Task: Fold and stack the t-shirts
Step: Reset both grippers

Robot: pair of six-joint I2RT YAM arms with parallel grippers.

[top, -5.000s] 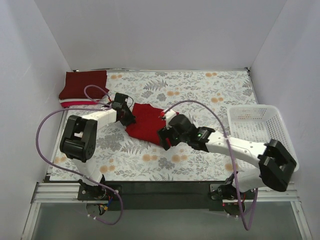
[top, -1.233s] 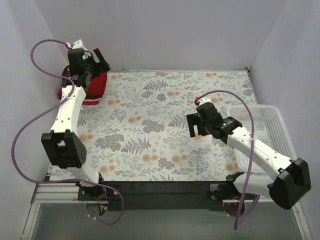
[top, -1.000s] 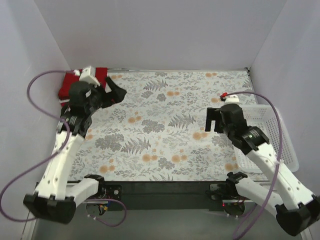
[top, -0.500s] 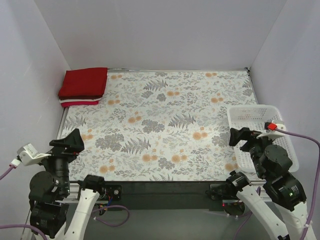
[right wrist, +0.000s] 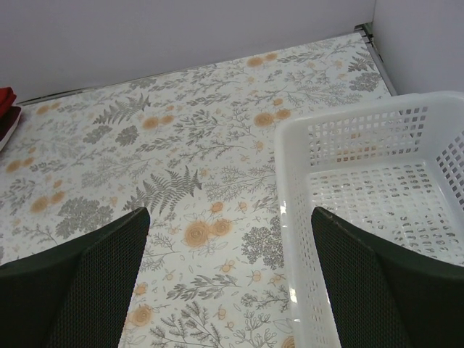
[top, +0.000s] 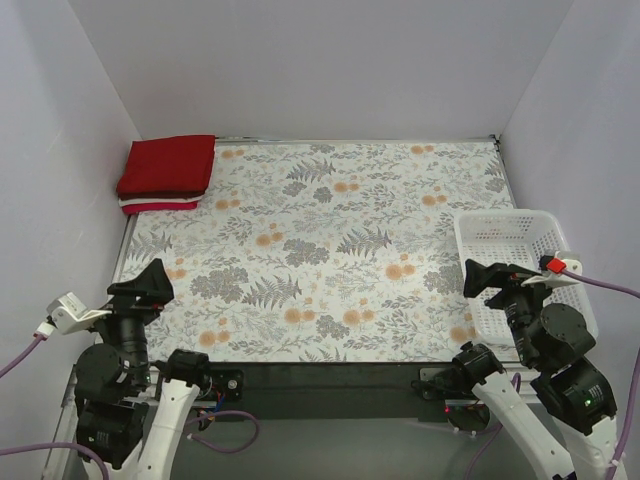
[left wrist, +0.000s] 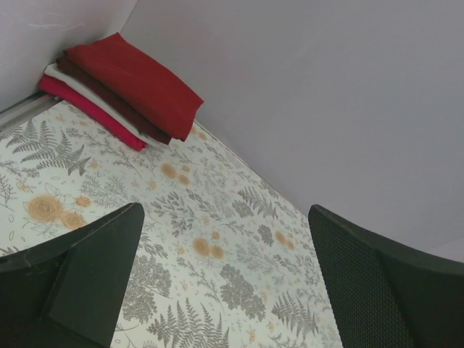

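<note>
Red folded cloth t-shirts stacked upper left on floral counter, lower layers barely visible; left hand and right hand wide, empty, fingers cropped.

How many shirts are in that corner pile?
4, stacked in the far-left corner: bright red shirt on top, then dark maroon shirt, white shirt, pinkish-red shirt lowest. Others may be hidden.

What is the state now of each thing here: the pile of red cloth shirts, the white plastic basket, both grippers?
Stack of four cloth t-shirts: folded, piled in the far left corner, bright red one on top.
White plastic lattice basket: upright on the right side, nothing visible inside.
Left gripper: open, holding nothing.
Right gripper: open, holding nothing.
</note>
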